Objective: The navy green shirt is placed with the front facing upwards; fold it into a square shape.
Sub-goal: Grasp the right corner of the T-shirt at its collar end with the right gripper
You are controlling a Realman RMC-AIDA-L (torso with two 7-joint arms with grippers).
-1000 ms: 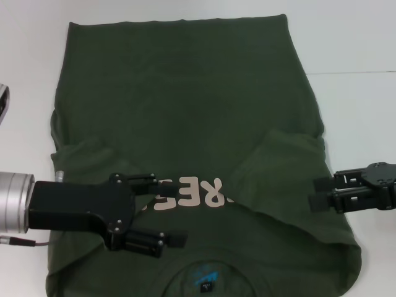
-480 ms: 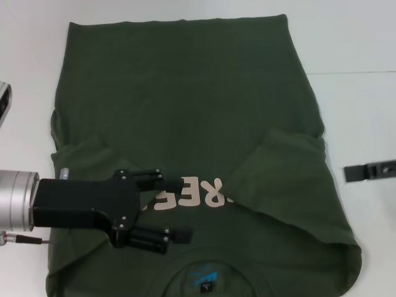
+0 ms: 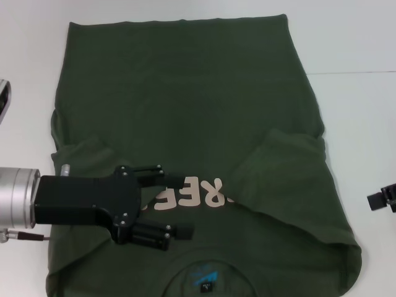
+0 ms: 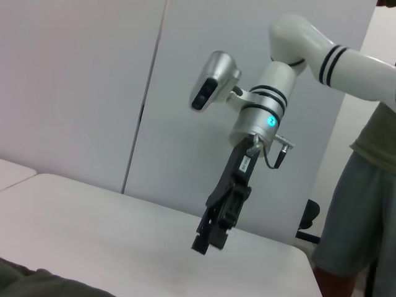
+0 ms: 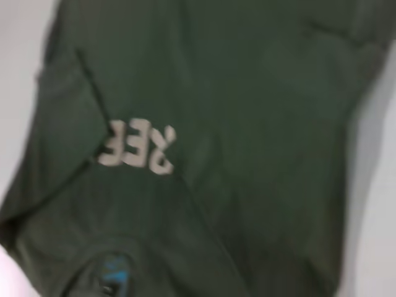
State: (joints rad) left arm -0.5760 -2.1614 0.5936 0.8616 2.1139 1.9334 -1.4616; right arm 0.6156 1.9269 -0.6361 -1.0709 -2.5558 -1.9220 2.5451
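Item one, the shirt (image 3: 185, 124): I see it spread flat on the white tabletop (image 3: 359, 124), dark olive green, both sleeves folded in over the chest. Pale lettering (image 3: 189, 193) partly shows between the folded sleeves; the blue neck label (image 3: 204, 275) sits at the collar, on the edge nearest me.

Item two, left gripper (image 3: 176, 207): I have it over the shirt's left folded sleeve. Its fingers (image 3: 167, 235) stand apart, holding nothing; one reaches across the start of the lettering, the other lies on the collar side of it. The label is just past that finger, toward me.

Item three, right gripper (image 3: 383, 199): off the cloth, over bare tabletop, well apart from the shirt's right edge. In the left wrist view I see it hanging tip-down above the tabletop (image 4: 213, 232); I cannot tell whether its fingers are apart or together.

Item four, right wrist view: shirt (image 5: 247, 124) below, lettering (image 5: 139, 147) and label (image 5: 114, 272) visible.
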